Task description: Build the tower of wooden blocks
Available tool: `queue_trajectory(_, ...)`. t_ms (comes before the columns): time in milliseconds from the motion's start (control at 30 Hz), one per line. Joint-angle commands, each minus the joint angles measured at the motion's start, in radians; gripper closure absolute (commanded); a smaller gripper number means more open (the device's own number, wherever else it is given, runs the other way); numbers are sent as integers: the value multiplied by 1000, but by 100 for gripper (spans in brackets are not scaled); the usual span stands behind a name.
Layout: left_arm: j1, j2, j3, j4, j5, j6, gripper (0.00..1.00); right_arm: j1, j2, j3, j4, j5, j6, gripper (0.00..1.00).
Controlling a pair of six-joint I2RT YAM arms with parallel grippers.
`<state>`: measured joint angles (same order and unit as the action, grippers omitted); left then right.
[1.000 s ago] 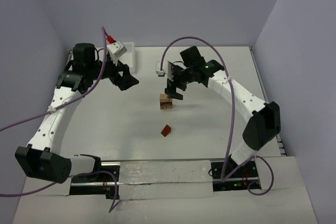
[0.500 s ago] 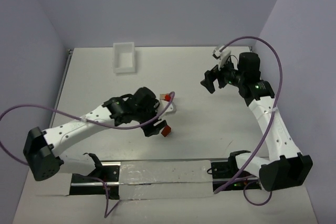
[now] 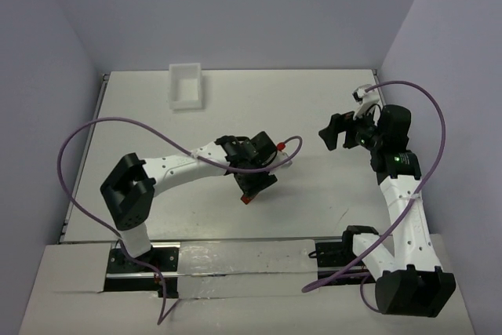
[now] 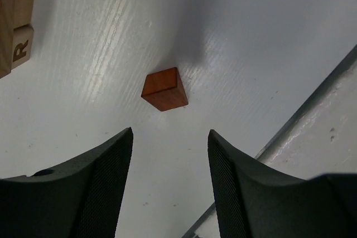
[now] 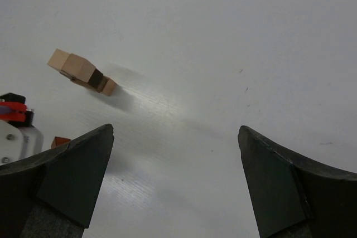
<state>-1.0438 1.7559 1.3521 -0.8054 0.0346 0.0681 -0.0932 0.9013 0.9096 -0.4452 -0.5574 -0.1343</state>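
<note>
Reddish-brown block (image 4: 164, 88): a small, cube-like wooden piece with crisp edges and smooth, matte faces. It lies alone on the table with one corner turned toward the left wrist camera, apart from the tower.

Wood block tower (image 5: 81, 71): a short stack of squared pieces, light tan with one dark brown layer among them. It stands near the middle of the table. In the left wrist view its edge shows at the upper left, with pale wood and a dark printed "R" on one face.

Left fingers (image 4: 106, 182): black, curved, with a fine ribbed texture on the inner faces. They are apart with nothing between them. The reddish-brown block lies on the table just ahead of the gap, touching neither finger.

Right fingers (image 5: 72, 176): dark, flat and wedge-shaped. They are spread wide, grip nothing, and hang over the right side of the table, facing the tower from well away.

Table (image 3: 157, 115): white, with a slight sheen and faint streaks.

Bin (image 3: 187, 86): white rectangular plastic, at the far edge, left of centre.
</note>
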Motion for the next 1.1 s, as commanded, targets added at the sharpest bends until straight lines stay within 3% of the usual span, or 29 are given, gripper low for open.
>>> queue_trajectory(0,-10,90,95,-76,-17,-58,39,-28,-8,11,65,-23,65,0)
queue_trajectory(333,-12,192,183,-115,1,-60,43,-78,29,53,52,-102,73,0)
queue_trajectory(1067,-12,248,219,-97,-72,-95,49,-89,42,59,37,-165,67,0)
